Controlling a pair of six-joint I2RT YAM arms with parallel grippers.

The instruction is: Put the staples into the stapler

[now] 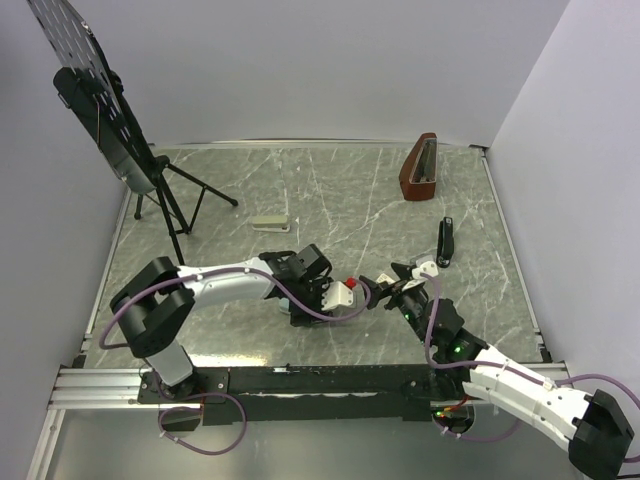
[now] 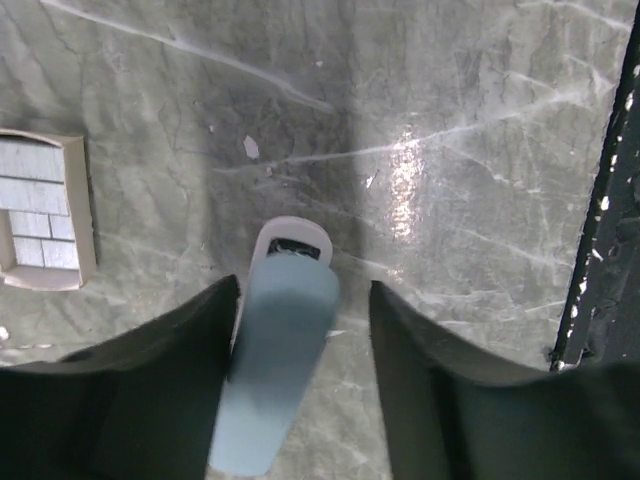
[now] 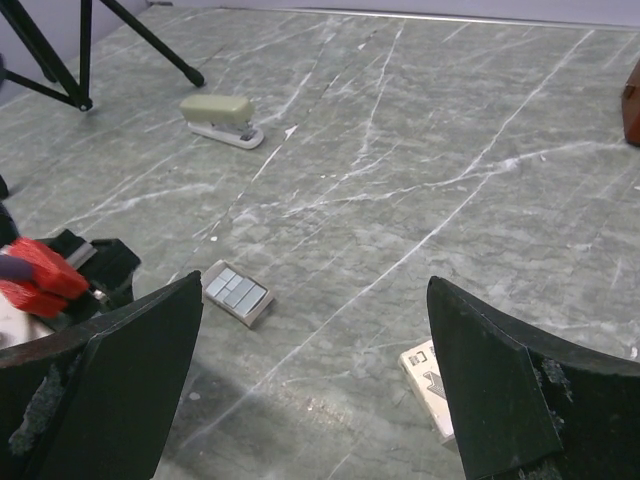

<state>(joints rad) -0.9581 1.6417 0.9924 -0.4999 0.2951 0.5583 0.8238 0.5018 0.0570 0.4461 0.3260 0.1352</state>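
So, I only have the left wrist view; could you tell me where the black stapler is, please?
Observer: The black stapler lies on the right side of the table, farther back than the right gripper, with nothing touching it.
Operator: Thank you. Is the right gripper holding anything?
Observer: No, its jaws stand wide open and empty.
Operator: Is there a staple box besides the open tray?
Observer: Yes, a small whitish box lies on the table close by the right gripper.

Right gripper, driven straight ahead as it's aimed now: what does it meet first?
Probably the wall or the tripod at the back left, after passing above the grey marble tabletop; depth unclear.
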